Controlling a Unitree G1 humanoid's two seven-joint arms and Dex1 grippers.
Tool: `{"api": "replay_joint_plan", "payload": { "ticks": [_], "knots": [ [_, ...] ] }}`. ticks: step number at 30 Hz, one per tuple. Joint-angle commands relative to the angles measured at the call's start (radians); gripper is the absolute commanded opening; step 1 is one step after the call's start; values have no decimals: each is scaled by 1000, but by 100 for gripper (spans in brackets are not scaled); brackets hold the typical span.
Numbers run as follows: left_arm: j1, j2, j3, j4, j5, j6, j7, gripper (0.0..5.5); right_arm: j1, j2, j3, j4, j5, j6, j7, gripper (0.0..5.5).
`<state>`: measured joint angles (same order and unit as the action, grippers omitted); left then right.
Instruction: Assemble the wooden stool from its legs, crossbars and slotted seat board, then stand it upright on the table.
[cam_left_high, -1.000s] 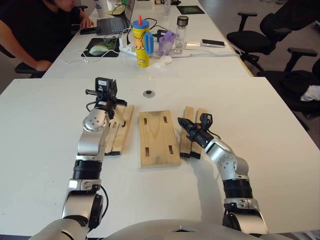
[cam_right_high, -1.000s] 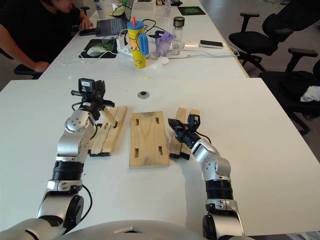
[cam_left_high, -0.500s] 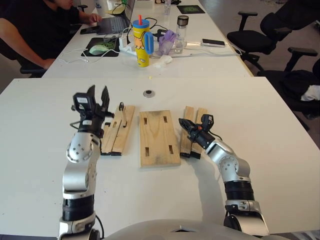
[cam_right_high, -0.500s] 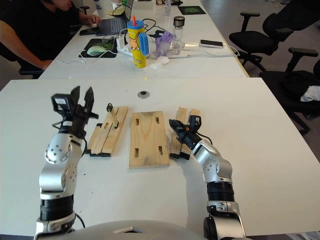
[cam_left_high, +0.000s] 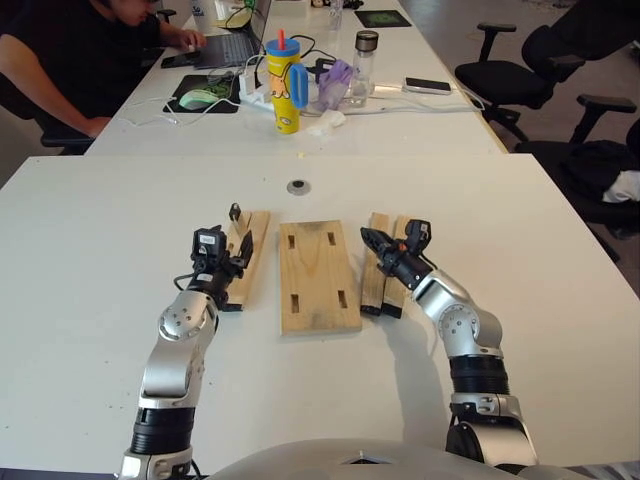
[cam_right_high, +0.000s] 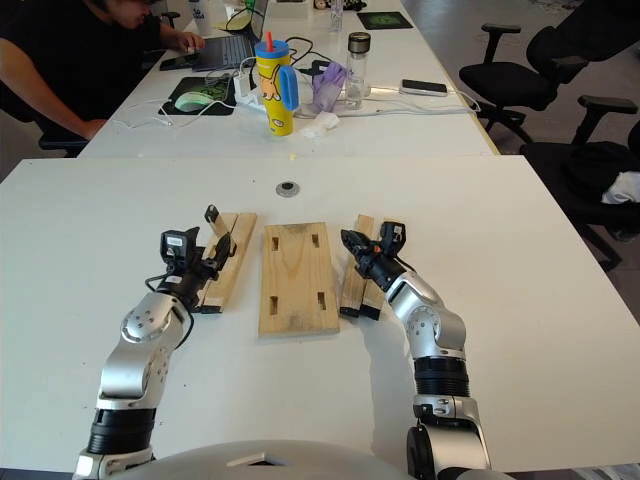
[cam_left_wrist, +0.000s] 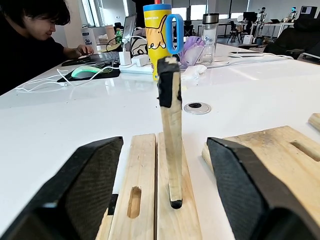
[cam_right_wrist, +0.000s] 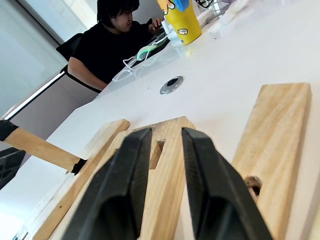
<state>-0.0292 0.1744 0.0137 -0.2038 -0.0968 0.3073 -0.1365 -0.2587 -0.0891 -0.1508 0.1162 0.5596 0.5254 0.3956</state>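
Note:
The slotted seat board (cam_left_high: 318, 275) lies flat mid-table. To its left lie two leg pieces (cam_left_high: 248, 238) side by side, and a thin black-tipped crossbar (cam_left_wrist: 170, 145) stands tilted up from them. My left gripper (cam_left_high: 222, 262) sits low at their near end, open, with the crossbar standing beyond its fingertips, untouched. Right of the board lie two more leg pieces (cam_left_high: 371, 290). My right gripper (cam_left_high: 368, 238) hovers just above them near the board's edge. Its fingers (cam_right_wrist: 134, 165) are a narrow gap apart with nothing between them.
A cable grommet (cam_left_high: 296, 187) sits in the table behind the board. The far table holds a yellow cup (cam_left_high: 283, 95), a bottle (cam_left_high: 363, 65), a phone (cam_left_high: 426, 86) and cables, with a person at a laptop. Office chairs (cam_left_high: 520, 70) stand to the right.
My left gripper swung out to the left, lifted and open, then came back down to the near end of the left leg pieces. The right gripper edged slightly forward.

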Motion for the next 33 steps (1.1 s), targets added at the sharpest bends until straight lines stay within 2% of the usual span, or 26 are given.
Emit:
{"api": "replay_joint_plan", "payload": {
  "ticks": [1,4,18,22,26,29,33],
  "knots": [
    [-73,-17,-7,72,10,-18,4,316,-12,3,-10,-10,9,-4,4,53],
    [-90,-31,-6,80,11,-17,18,267,-23,1,-4,0,8,11,6,12],
    [-115,-32,-16,116,61,-37,33,41,-38,-6,4,48,-20,7,2,12],
    [-175,-44,5,131,44,-34,39,41,-45,-14,15,85,-85,-66,-21,12],
    [-295,-44,61,85,-45,23,12,41,-45,-32,11,67,-69,-84,45,12],
    [-409,-25,103,73,-178,130,-68,41,-62,-53,-56,73,44,-4,114,48],
    [-545,40,130,133,-357,252,-266,41,-94,-102,-161,72,247,150,217,111]
  ]
}}
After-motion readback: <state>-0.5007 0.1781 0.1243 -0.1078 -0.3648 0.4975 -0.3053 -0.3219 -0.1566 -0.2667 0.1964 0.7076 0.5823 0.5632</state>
